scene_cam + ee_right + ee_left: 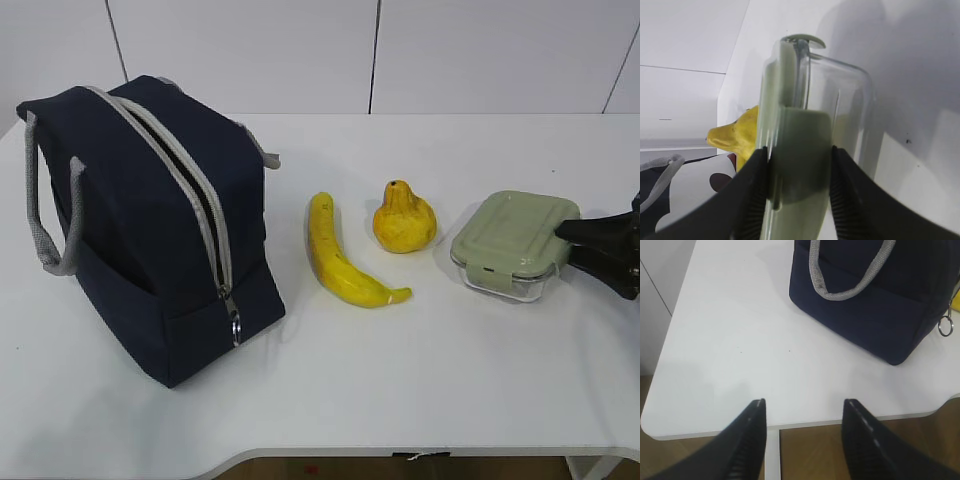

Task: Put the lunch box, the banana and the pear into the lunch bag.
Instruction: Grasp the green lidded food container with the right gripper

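While the right gripper (797, 187) clamps the lunch box (513, 243) at its right edge on the table (420, 380), the pear (403, 218) and banana (343, 258) lie between it and the bag (150, 220) (unzipped), and the left gripper (804, 407) hangs open off the table's corner.

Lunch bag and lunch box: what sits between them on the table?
The banana and the pear lie between lunch bag and lunch box, in the exterior view.

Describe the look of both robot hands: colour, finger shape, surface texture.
Both hands are black. The left hand has two broad fingers tapering toward the tips, with a smooth, plain surface. The right hand has the same smooth fingers. No cables or markings show.
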